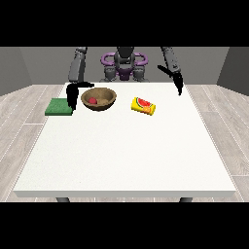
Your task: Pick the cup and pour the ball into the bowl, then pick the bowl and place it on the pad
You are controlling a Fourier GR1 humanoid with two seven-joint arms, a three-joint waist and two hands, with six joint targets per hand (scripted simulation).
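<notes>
A brown wooden bowl [99, 98] stands on the white table [126, 151] near the far left, with a red ball [92, 101] inside it. A yellow cup with a watermelon picture [144, 106] lies on its side to the right of the bowl. A green pad [59, 107] lies flat at the table's left edge. The hand at the view's left [72, 97] hangs between the pad and the bowl, close to the bowl's rim, holding nothing. The hand at the view's right [178, 85] hangs over the far right edge, away from the cup, with nothing in it.
The robot's torso [124, 65] stands behind the table's far edge. Wooden floor surrounds the table on all sides.
</notes>
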